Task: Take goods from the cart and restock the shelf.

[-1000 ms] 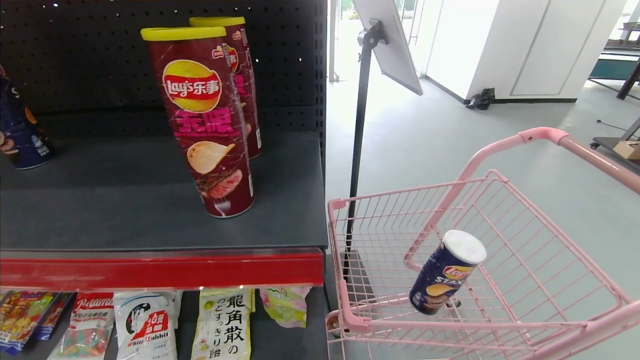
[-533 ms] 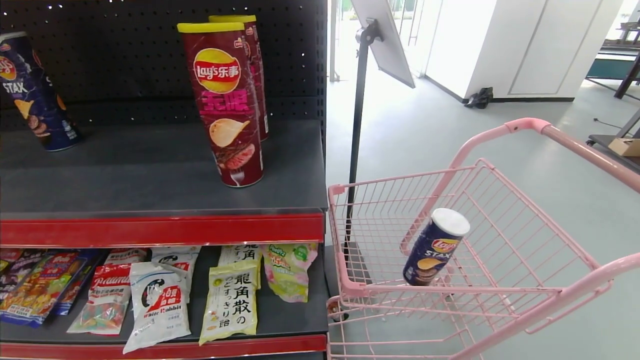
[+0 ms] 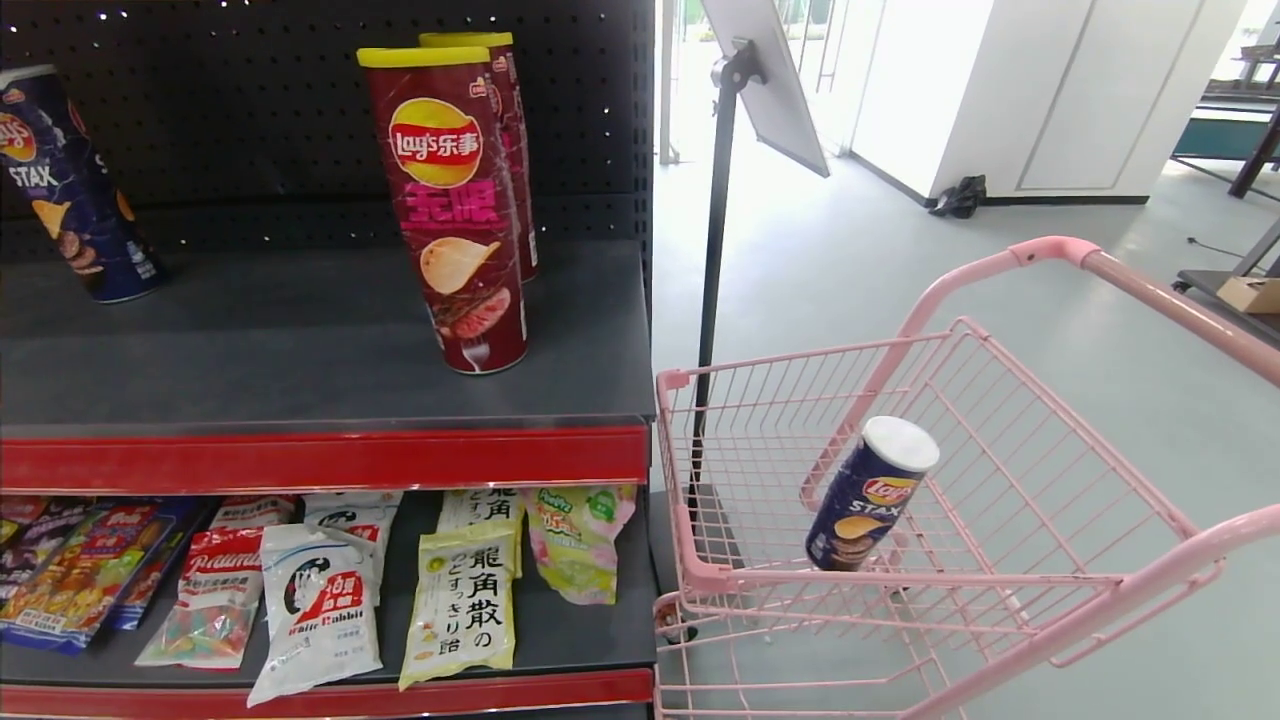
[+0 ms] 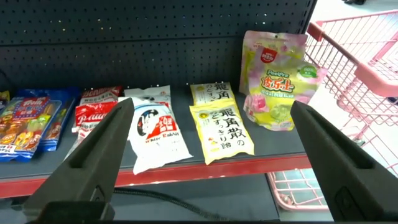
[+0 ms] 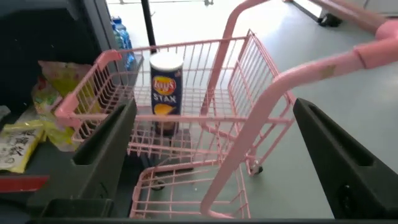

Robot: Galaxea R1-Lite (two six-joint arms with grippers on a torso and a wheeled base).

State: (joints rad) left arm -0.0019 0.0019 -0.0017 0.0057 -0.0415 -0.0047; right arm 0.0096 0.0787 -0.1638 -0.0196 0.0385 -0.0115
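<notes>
Head view: I see the pink wire shopping cart (image 3: 700,585) standing just beside the right end of the dark grey shelf unit with red front strips (image 3: 320,460). Inside its basket stands the task's item, a dark blue cylindrical chip can with a white lid (image 3: 872,495), lid uppermost and nothing gripping it. On the upper shelf board, a tall maroon chip can with a yellow lid (image 3: 450,210) stands upright with a second maroon can (image 3: 508,90) close behind it. A further dark blue chip can (image 3: 70,185) stands well apart at the left edge. A black sign-stand pole (image 3: 712,250) rises between shelf and cart. Left wrist view: my left gripper (image 4: 212,107) hangs before the lower shelf, fingers spread wide and holding nothing. Beyond it lie flat snack bags, among them a white bag (image 4: 152,134), a pale yellow bag (image 4: 221,124) and a pink-and-green bag (image 4: 277,71) propped against the pegboard. Right wrist view: my right gripper (image 5: 214,106) faces the cart from outside, fingers likewise spread wide and empty, with the blue can (image 5: 165,87) well apart beyond them in the basket.
</notes>
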